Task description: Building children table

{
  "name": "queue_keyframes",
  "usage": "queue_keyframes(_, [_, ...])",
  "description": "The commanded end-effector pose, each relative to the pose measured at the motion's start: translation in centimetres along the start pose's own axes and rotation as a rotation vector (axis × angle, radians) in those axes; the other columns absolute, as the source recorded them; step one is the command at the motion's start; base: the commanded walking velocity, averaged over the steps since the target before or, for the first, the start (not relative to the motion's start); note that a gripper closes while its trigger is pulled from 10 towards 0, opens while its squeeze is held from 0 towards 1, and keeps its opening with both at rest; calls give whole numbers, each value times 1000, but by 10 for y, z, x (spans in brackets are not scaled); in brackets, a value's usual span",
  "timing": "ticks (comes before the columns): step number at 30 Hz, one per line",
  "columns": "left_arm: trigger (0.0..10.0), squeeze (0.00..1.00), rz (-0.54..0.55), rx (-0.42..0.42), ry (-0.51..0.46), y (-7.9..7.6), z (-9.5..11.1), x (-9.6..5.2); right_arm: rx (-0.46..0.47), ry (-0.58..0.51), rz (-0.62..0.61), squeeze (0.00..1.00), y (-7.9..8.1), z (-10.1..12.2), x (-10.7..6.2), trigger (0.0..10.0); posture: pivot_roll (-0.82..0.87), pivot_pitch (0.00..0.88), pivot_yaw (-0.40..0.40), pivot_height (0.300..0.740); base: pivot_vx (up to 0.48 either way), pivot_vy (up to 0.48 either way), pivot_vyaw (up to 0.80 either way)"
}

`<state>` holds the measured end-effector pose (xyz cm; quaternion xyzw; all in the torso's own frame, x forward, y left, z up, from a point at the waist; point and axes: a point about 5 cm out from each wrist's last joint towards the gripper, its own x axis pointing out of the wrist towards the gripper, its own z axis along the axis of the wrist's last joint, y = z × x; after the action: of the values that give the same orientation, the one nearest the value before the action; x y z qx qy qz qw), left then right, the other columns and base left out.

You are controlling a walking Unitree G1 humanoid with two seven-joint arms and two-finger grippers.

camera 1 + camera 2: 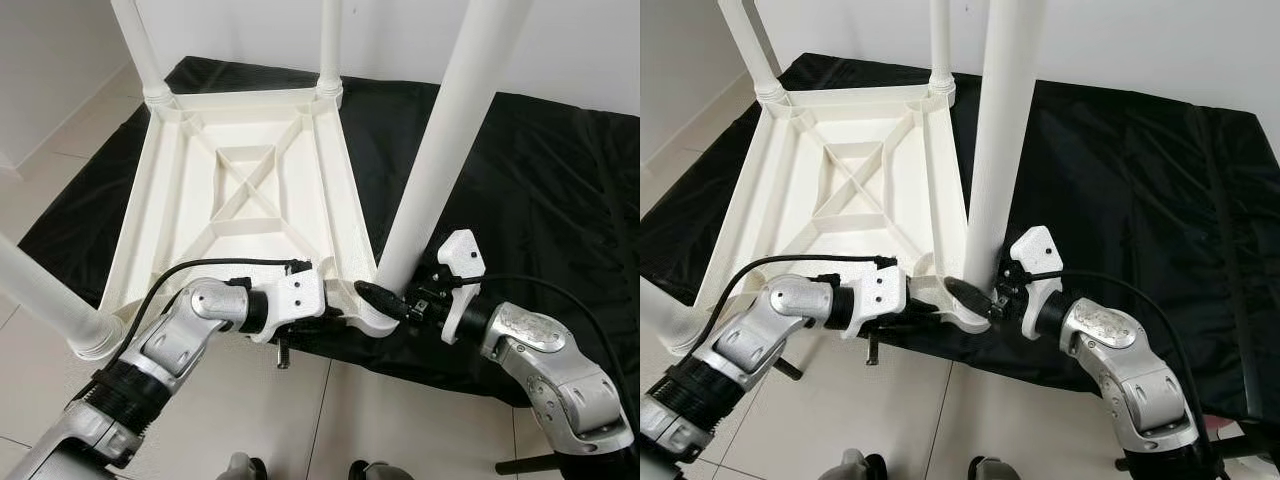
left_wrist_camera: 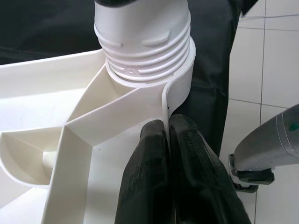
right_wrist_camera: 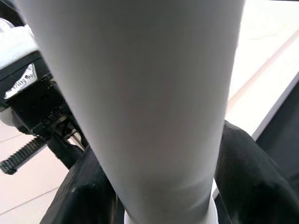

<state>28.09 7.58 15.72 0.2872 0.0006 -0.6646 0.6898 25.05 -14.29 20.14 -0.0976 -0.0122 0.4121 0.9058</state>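
Head views bright, even daylight, both sharp. My black cloth (image 1: 560, 180) shows soft sheen on folds toward 2 o'clock. White tabletop (image 1: 240, 190) evenly lit, ribs cast faint soft shadows. No hard glare. Left wrist view crisp on threaded socket (image 2: 145, 51); my left pincer (image 2: 169, 140) fingers slightly soft, very close to lens. Right wrist view: leg (image 3: 149, 93) blurred, too near; gentle shading toward its 9 o'clock side; tabletop washed out at 2 o'clock.

The upturned table top (image 1: 240, 190) was cream plastic, smooth and faintly glossy, as were its round legs (image 1: 440, 150). Beneath it lay a crinkled black sheet (image 1: 540, 180) with a slight sheen, over glossy pale floor tiles (image 1: 380, 420). The arms (image 1: 1120, 360) were brushed silver metal.
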Motion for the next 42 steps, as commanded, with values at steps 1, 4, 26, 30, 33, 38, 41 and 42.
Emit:
queue_keyframes(1, [0,0,-273,14,-11,-15,1,-10,-22,-16,-70,0,-12,5,-6,1529,-52,141,43,740,0,0,0])
queue_keyframes(4, [0,0,-261,11,-16,-14,2,-9,-14,-11,-78,0,-12,3,-4,0,-52,140,42,740,0,0,0])
queue_keyframes(26, [0,0,-173,-7,-176,21,43,58,182,266,-1277,0,-36,-65,-13,0,-74,161,59,740,0,0,0])
queue_keyframes(30, [0,0,-181,-10,-175,22,43,61,161,220,-1257,0,-35,-59,-7,10000,-75,162,60,740,0,0,0])
queue_keyframes(33, [0,0,-184,-10,-174,21,42,61,143,205,-1242,0,-34,-56,-4,10000,-75,163,60,740,0,0,0])
queue_keyframes(38, [0,0,-181,-18,-163,19,37,60,80,109,-1160,1000,-36,-41,2,10000,-70,163,55,740,0,0,0])
queue_keyframes(41, [0,0,-182,-20,-158,18,35,58,54,67,-1111,831,-37,-33,5,10000,-70,163,55,740,0,0,0])
queue_keyframes(42, [0,0,-182,-20,-158,18,35,58,54,67,-1111,831,-37,-33,5,10000,-70,163,55,740,0,0,0])
